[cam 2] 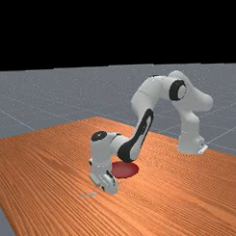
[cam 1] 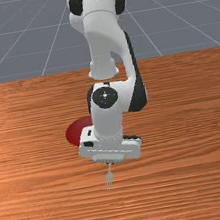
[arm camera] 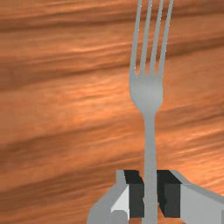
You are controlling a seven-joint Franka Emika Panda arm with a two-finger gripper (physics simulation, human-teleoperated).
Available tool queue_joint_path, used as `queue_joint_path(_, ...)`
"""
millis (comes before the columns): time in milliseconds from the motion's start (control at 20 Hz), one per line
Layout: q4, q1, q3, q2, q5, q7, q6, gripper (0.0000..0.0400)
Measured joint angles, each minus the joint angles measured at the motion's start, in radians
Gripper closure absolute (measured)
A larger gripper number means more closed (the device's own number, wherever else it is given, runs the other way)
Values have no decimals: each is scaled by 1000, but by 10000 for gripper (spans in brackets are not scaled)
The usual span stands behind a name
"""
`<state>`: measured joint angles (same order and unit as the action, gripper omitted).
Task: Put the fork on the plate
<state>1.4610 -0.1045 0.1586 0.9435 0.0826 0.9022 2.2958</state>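
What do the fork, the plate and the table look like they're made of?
Fork: probably metal, smooth and fairly dull, judging by its even grey. Plate: smooth, perhaps plastic or ceramic; its plain red leaves that open. Table: apparently wood, maybe satin-finished, given the streaky orange-brown grain.

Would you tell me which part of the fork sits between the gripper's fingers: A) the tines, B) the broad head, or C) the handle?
C: in the wrist view, the gripper has its dark pads on either side of the fork's handle.
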Motion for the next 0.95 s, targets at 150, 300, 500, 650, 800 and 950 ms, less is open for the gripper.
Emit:
queue_joint_path(150, 7, -4, 8, -3, 10, 0, 8, 320)
queue_joint_path(300, 34, -5, 14, -33, 11, -4, 29, 310)
queue_joint_path(500, 319, -1, 20, -329, 19, -53, 46, 310)
queue_joint_path(650, 533, 3, 32, -498, 21, -71, 52, 310)
queue_joint_path(800, 697, 29, 57, -522, 16, -102, 158, 310)
queue_joint_path(950, 859, 57, 83, -507, 17, -117, 345, 310)
